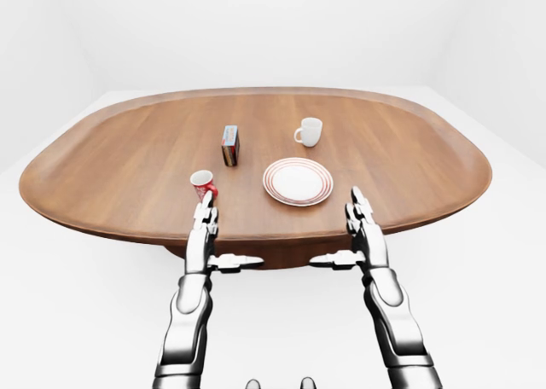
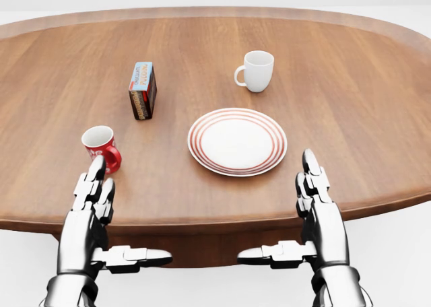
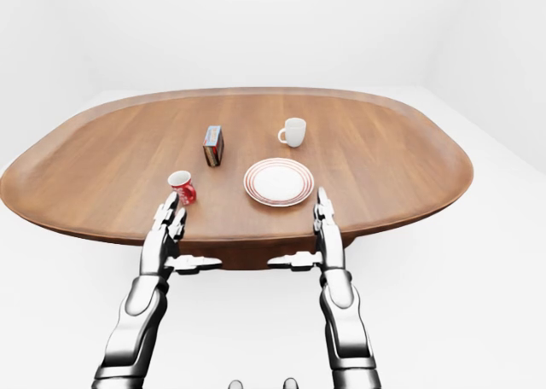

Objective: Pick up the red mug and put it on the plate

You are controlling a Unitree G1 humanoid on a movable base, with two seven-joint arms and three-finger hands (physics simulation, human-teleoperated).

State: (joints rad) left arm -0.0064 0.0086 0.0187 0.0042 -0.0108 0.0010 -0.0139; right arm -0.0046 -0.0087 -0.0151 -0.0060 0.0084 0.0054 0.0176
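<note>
Step in hand: the reach toward the red mug (image 2: 101, 147); nothing is lifted yet, so the task looks barely begun.
Red mug: upright on the wooden table (image 2: 363, 98), toward the left in the head view, near the table's lower edge and well apart from the plate.
Plate: the red-ringed plate (image 2: 237, 141) lies flat and bare near the middle of the head view, to the right of the mug.
Left hand: the left hand (image 2: 91, 198) is released, fingers straight and thumb splayed sideways; its fingertips (image 2: 96, 164) overlap the mug's lower edge in the head view (they do not touch it but only sit in front of it).
Right hand: the right hand (image 2: 316, 202) is likewise released and holds nothing, hovering at the table edge below and to the right of the plate.
Other things: a white cup (image 2: 256, 71) stands above the plate in the head view, and a small box (image 2: 143, 90) stands on end above the mug; neither belongs to the task.
Next move: probably the left hand must go a good way farther so its fingers and thumb stand on either side of the mug, then close before lifting.
Risk: a push from straight fingers could tip or slide the mug.
</note>
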